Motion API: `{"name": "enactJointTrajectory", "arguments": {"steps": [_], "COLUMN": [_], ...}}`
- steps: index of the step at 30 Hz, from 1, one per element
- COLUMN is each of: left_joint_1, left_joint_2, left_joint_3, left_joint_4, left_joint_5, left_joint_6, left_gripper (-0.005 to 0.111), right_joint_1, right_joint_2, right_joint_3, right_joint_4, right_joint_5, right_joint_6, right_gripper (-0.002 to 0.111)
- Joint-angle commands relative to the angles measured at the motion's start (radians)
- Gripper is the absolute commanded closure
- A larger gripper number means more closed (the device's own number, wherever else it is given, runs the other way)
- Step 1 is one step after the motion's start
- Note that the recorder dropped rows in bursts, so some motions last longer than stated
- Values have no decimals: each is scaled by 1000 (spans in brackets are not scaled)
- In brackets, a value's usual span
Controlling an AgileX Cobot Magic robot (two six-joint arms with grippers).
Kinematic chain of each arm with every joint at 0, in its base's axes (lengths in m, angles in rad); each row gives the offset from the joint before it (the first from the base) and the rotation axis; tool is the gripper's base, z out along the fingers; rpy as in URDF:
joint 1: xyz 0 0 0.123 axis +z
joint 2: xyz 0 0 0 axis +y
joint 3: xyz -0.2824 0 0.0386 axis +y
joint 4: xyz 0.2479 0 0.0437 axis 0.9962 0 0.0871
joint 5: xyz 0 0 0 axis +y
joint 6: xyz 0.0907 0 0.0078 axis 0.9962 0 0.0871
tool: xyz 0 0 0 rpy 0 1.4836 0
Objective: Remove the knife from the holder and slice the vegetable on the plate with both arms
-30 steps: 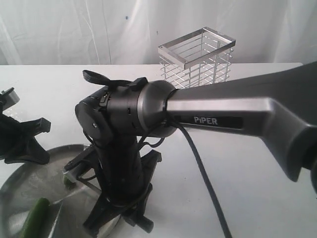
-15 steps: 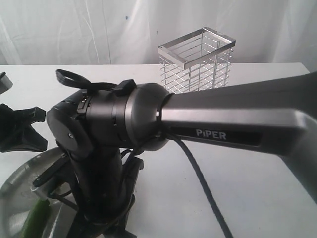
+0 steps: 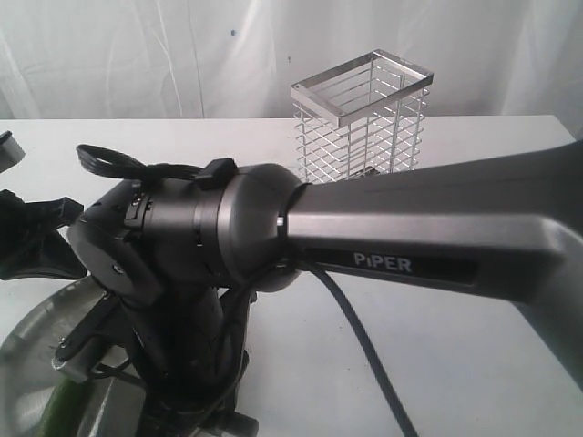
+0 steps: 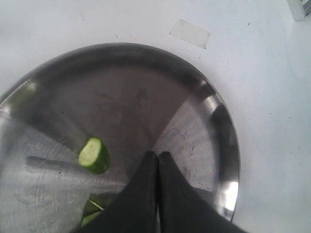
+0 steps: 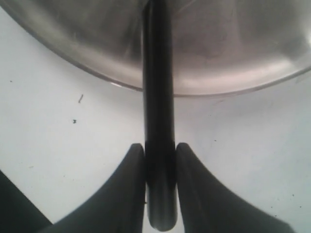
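Observation:
My right gripper (image 5: 159,154) is shut on the black handle of the knife (image 5: 158,87), which reaches over the rim of the steel plate (image 5: 218,53); its blade is out of view. In the exterior view the right arm (image 3: 182,255) hangs over the plate (image 3: 32,341) and hides most of it. A short cut piece of the green vegetable (image 4: 94,155) lies on the plate (image 4: 146,92), and the rest of the vegetable (image 4: 90,213) lies below my left gripper (image 4: 158,156). That gripper is shut on nothing, raised above the plate. The vegetable's green end (image 3: 53,410) shows at the bottom left.
The wire holder (image 3: 363,114) stands at the back of the white table, with no knife visible in it. The left arm's black body (image 3: 32,241) is at the far left edge. A piece of tape (image 4: 190,33) lies on the table beyond the plate.
The right arm has swung left and lower over the plate with the knife, covering more of the plate and vegetable. The left arm's body has stayed at the left edge.

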Motion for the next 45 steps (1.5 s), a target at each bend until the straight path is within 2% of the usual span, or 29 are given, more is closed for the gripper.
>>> {"name": "enactJointTrajectory", "arguments": {"steps": [1, 13, 20, 29, 45], "left_joint_1": [-2, -4, -49, -49, -49], "left_joint_2": [-10, -10, -10, -10, -10], "left_joint_3": [-5, -5, -3, -3, 45], "left_joint_4": [-15, -46, -46, -43, -46], "left_joint_5": [22, 50, 26, 28, 8], "left_joint_6": [9, 27, 46, 46, 46], "left_gripper": [106, 106, 106, 106, 106], "right_joint_1": [1, 1, 7, 54, 54], "right_joint_2": [9, 55, 55, 60, 76], "right_joint_3": [-7, -54, -73, -73, -73], "right_joint_4": [-45, -59, -65, -61, -166], "right_joint_5": [3, 3, 3, 3, 3], "right_joint_6": [-14, -18, -18, -18, -11], "right_gripper": [108, 108, 108, 108, 108]}}
